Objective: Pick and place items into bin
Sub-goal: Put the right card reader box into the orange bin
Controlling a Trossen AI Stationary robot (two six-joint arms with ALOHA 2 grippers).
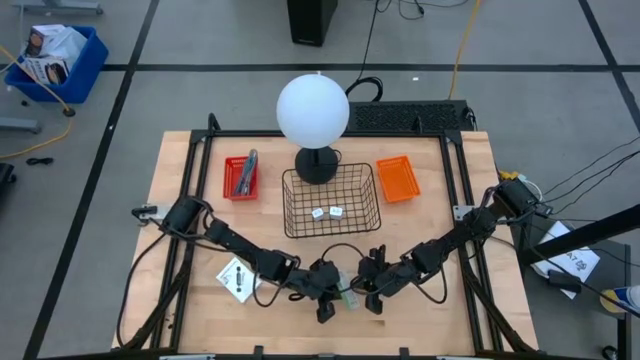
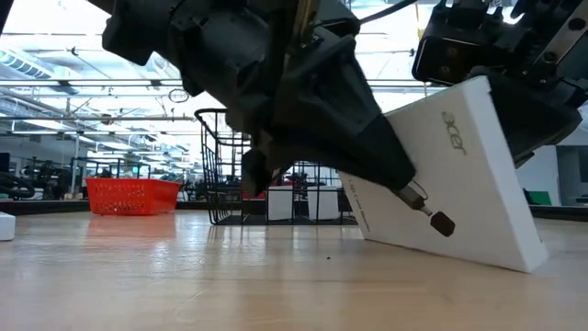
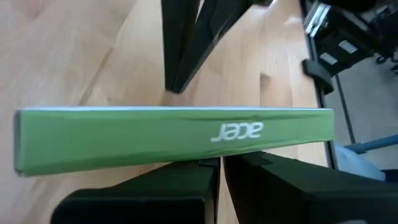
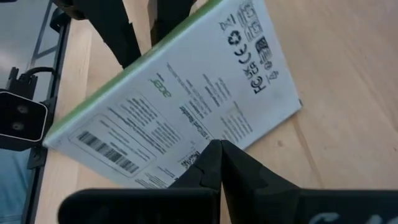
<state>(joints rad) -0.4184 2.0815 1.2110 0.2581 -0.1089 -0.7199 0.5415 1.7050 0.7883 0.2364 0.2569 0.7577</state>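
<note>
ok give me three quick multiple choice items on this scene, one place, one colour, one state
1. Where do the two small white blocks lie?
A in the red plastic bin
B in the black wire basket
C under the lamp

2. What colour is the narrow edge of the flat white acer box?
A green
B blue
C orange

3. How does that box sit?
A flat
B tilted, one edge on the wooden table
C lifted clear

B: the high view shows them inside the basket.
A: the left wrist view shows the green edge.
B: the low view shows it leaning.

The left gripper and right gripper meet at it.
</note>
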